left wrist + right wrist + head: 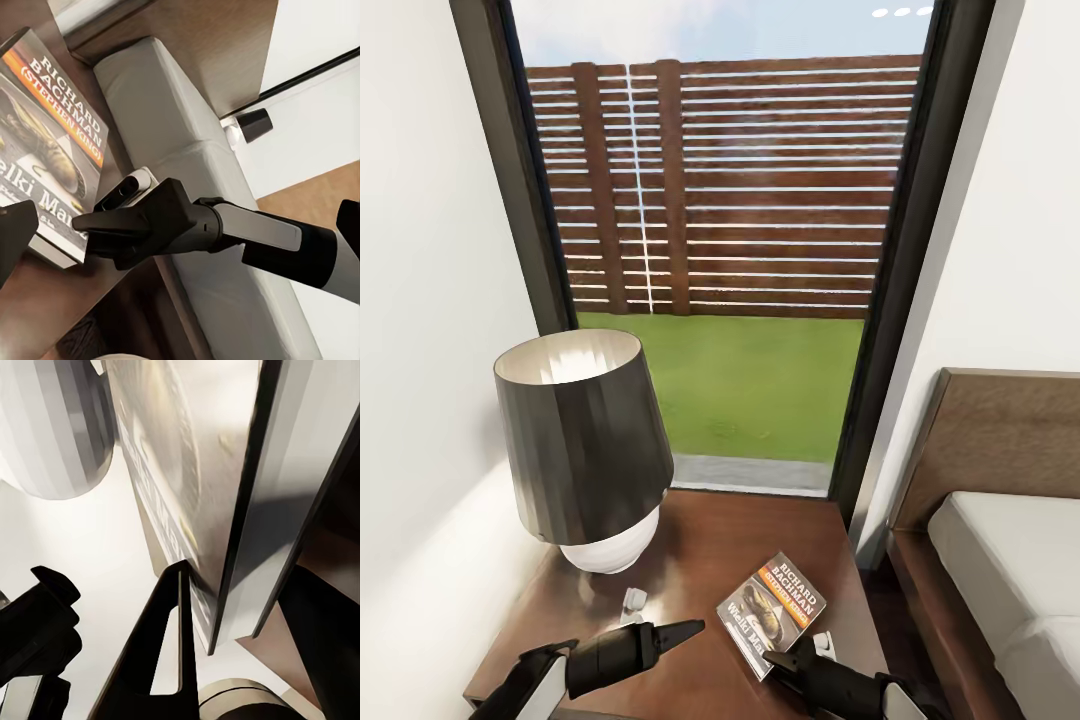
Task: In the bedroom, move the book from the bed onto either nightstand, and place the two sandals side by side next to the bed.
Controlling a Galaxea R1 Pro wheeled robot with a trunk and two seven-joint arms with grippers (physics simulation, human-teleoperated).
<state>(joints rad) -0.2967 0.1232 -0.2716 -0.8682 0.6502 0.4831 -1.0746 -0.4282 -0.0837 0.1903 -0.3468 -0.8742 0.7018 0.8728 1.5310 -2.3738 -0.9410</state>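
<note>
Book point(772, 612): thin paperback, dark cover, orange band, white "Richard Bachman" lettering. Held just above nightstand point(700, 560) near front right corner, bed side. Right claw point(785, 660) grips its near edge. Left claw point(685, 632) empty, jaw state unclear. Lamp point(585, 450) at back left corner.

A dark-shaded lamp point(585, 455) crowds the back left of the nightstand surface point(710, 540), while the book point(772, 612) is held just above the front right. Bare wood between them and behind the book leaves open passage.
</note>
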